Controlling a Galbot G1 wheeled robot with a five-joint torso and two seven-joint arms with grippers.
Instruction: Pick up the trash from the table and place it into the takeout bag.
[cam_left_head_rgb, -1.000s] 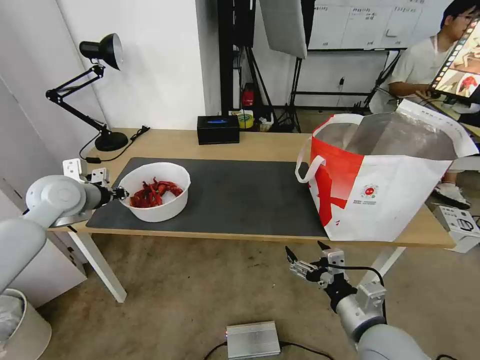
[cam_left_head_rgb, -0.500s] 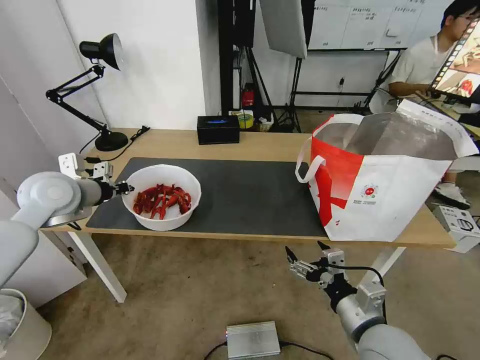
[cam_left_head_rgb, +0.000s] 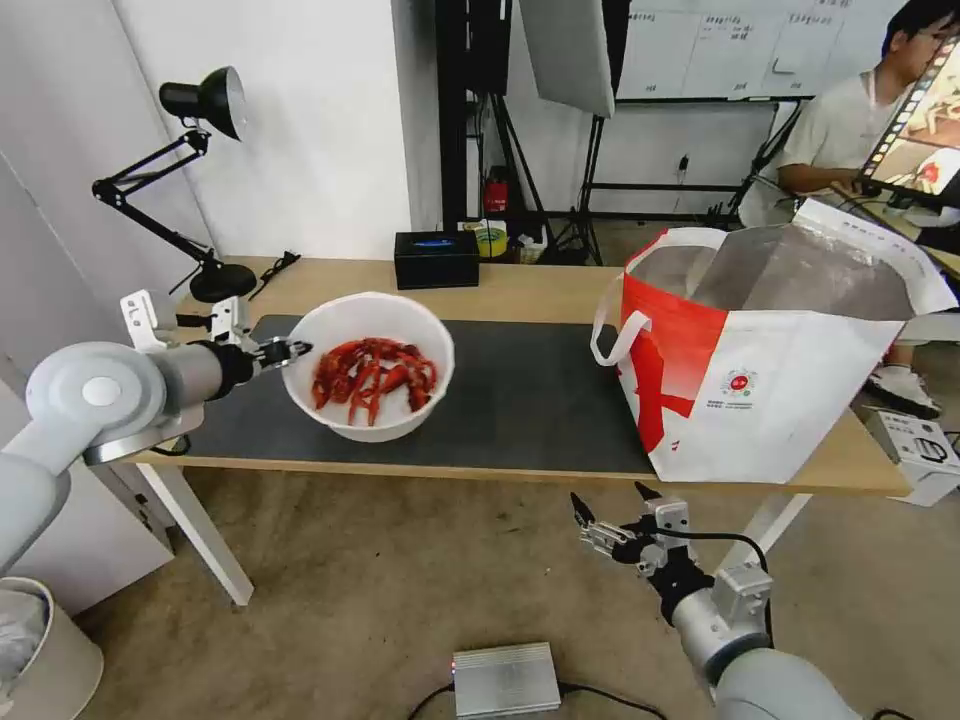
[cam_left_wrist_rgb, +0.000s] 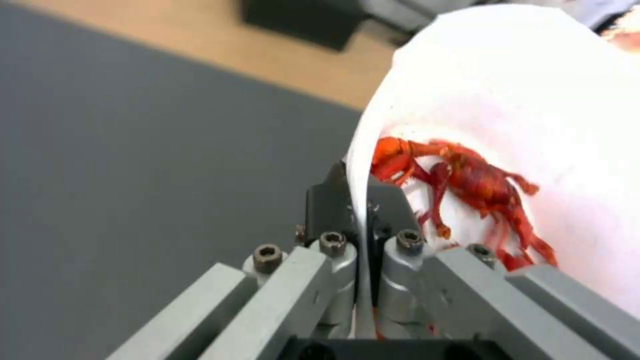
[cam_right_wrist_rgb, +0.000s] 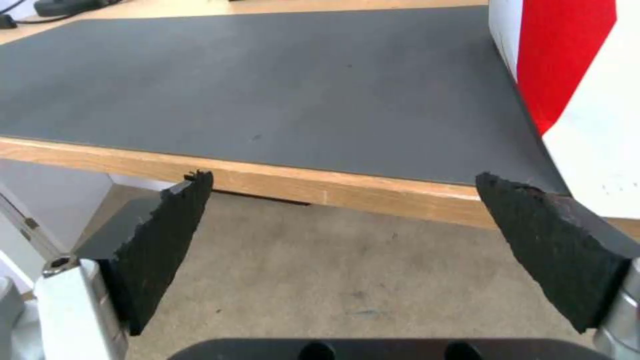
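The trash in view is a white bowl (cam_left_head_rgb: 367, 366) of red shells (cam_left_head_rgb: 372, 372), raised above the dark grey mat (cam_left_head_rgb: 500, 390) on the table (cam_left_head_rgb: 540, 285) and tilted toward me. My left gripper (cam_left_head_rgb: 293, 350) is shut on its left rim; the left wrist view shows the thin rim (cam_left_wrist_rgb: 363, 150) pinched between the fingers (cam_left_wrist_rgb: 323, 200), shells (cam_left_wrist_rgb: 467, 180) just inside. The takeout bag (cam_left_head_rgb: 770, 370), white and red with foil lining, stands open at the table's right end. My right gripper (cam_left_head_rgb: 610, 508) hangs open below the table's front edge, its pads (cam_right_wrist_rgb: 167, 235) wide apart.
A black box (cam_left_head_rgb: 436, 259) sits at the table's back edge and a black desk lamp (cam_left_head_rgb: 200, 180) at the back left. A silver unit (cam_left_head_rgb: 505, 680) lies on the floor near my right arm. A seated person is behind the bag.
My left gripper has lifted the bowl off the mat and carried it up and to the right, toward the bag, tipping it toward me. The right arm has not moved.
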